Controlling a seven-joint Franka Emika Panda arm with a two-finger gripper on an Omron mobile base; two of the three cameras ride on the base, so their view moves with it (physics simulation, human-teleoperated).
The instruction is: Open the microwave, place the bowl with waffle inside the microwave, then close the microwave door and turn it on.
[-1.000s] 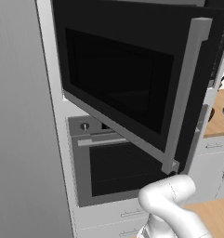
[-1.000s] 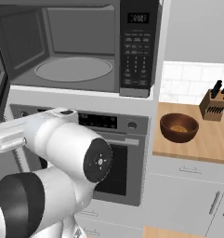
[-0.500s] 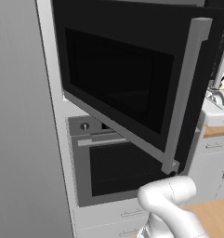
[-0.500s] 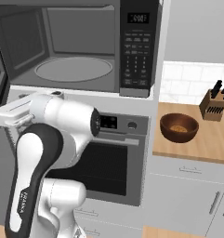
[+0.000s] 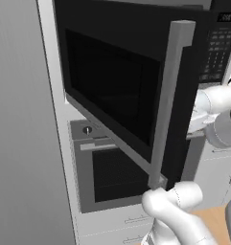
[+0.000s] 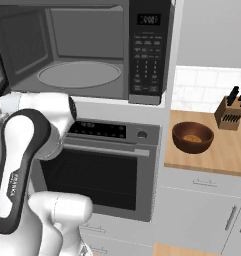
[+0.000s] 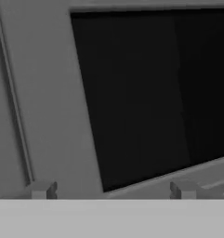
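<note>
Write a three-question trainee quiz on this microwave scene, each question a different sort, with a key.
1. True or false: the microwave door stands open.
2. Where does the bowl sit?
A. on the turntable
B. on the wooden counter, right of the oven
C. in the end effector
3. Fill in: the end effector fingertips stand wide apart, so it is ____.

Key: 1 true; 2 B; 3 open.
</note>
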